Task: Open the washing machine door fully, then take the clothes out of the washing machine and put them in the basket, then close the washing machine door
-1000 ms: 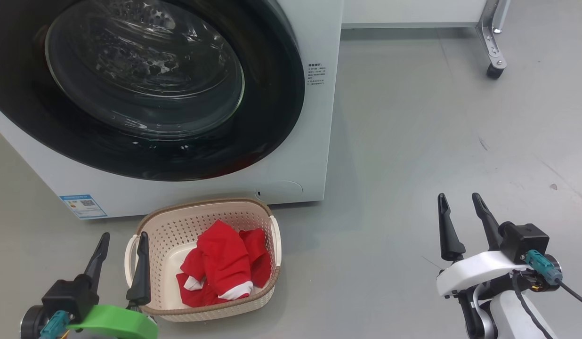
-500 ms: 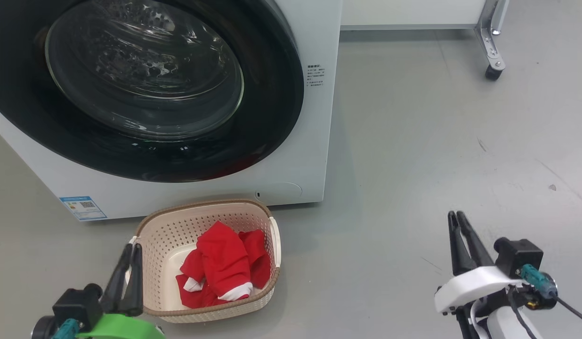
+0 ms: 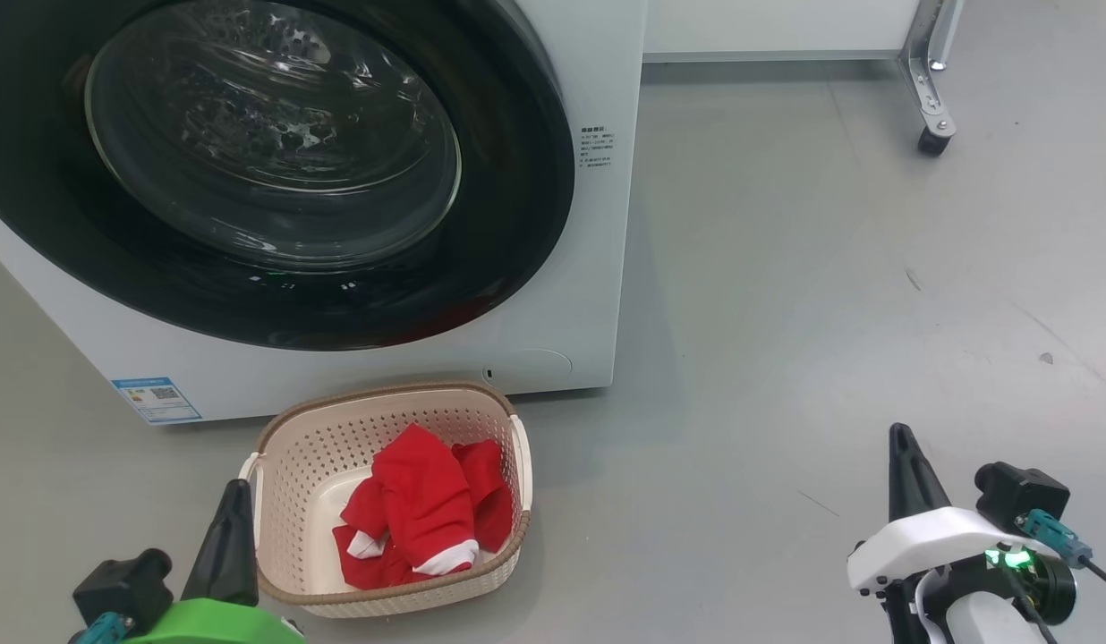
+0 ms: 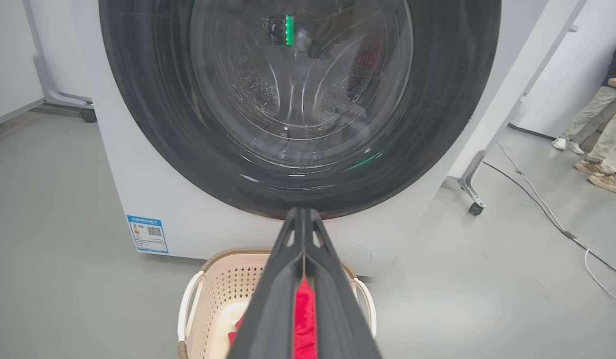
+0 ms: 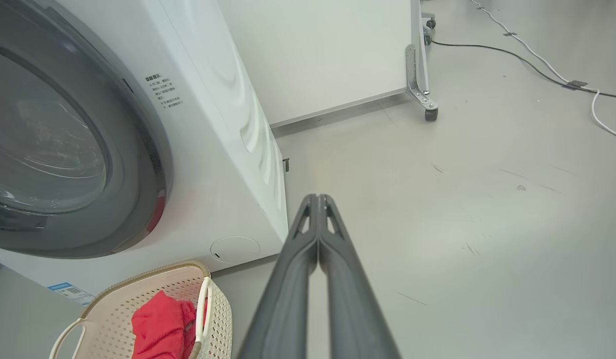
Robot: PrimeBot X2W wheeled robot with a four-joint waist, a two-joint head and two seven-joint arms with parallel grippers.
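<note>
The white washing machine stands at the upper left, and its washing machine door, black-rimmed with a glass bowl, lies flat against the front. On the floor before it sits the cream basket holding the red clothes with white cuffs. My left gripper is shut and holds nothing, low at the basket's left side. Off to the lower right, over bare floor, my right gripper is shut and holds nothing. The left wrist view has the left gripper pointing at the door, above the basket.
A white panel on a metal caster leg stands behind at the upper right. Grey floor stretches to the machine's right. Cables trail across the floor farther off, and a person's legs stand at the far right in the left wrist view.
Both grippers have gone from open to shut, fingers now pressed together. Both have dropped lower in the head view. The basket, clothes and door stay as they were.
</note>
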